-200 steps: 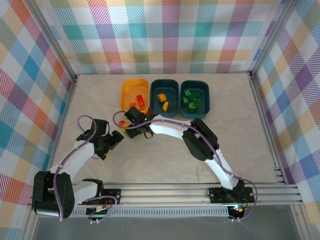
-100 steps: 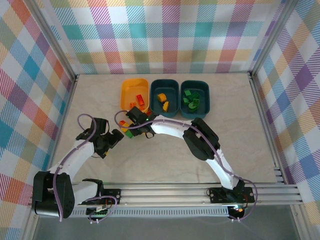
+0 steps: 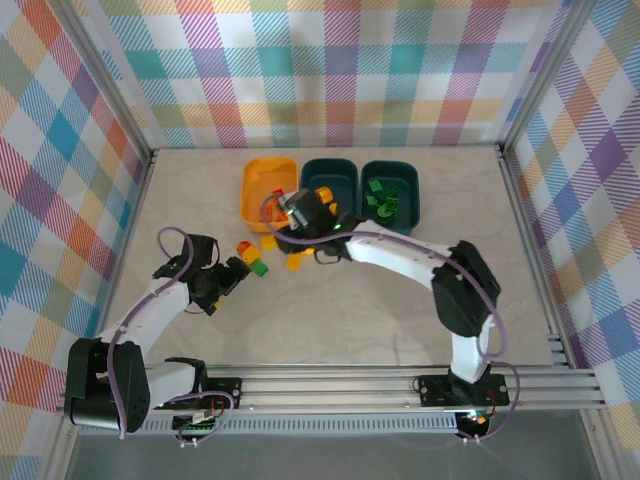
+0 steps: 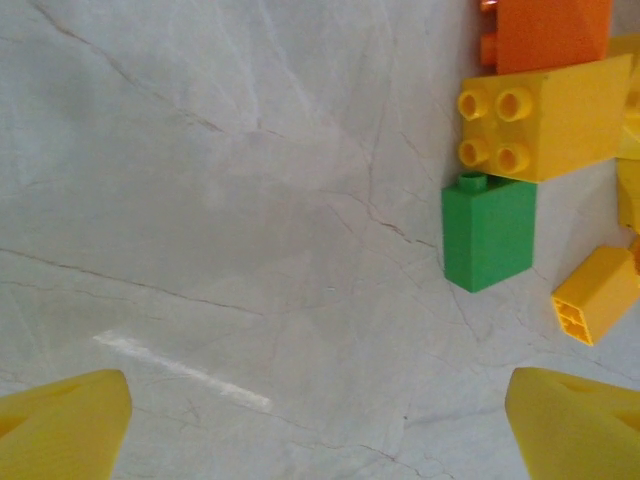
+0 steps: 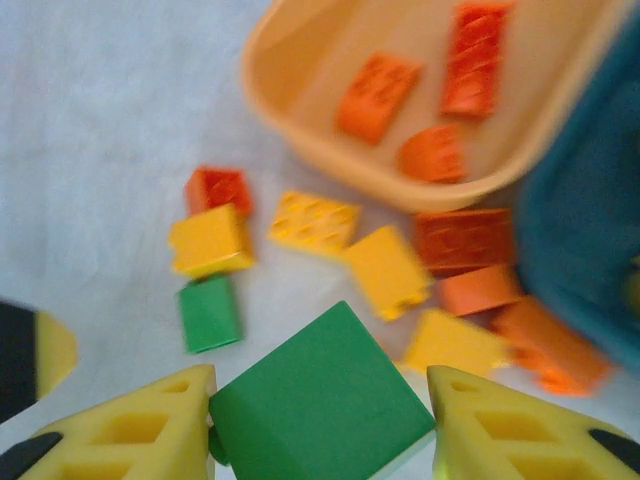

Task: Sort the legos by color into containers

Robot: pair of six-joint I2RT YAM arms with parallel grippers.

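Movement: right gripper [image 3: 298,210], clamped on green brick [image 5: 318,408], shifted from loose bricks [image 5: 312,222] to orange-yellow tub [image 5: 290,60] near edge. Left gripper [image 4: 320,420] wide, empty, over worktop [image 4: 250,200] beside them.

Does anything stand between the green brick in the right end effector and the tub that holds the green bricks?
The middle teal tub, holding yellow bricks, lies between the green brick and the right-hand teal tub. It is shallow, so the right end effector can probably pass above it.
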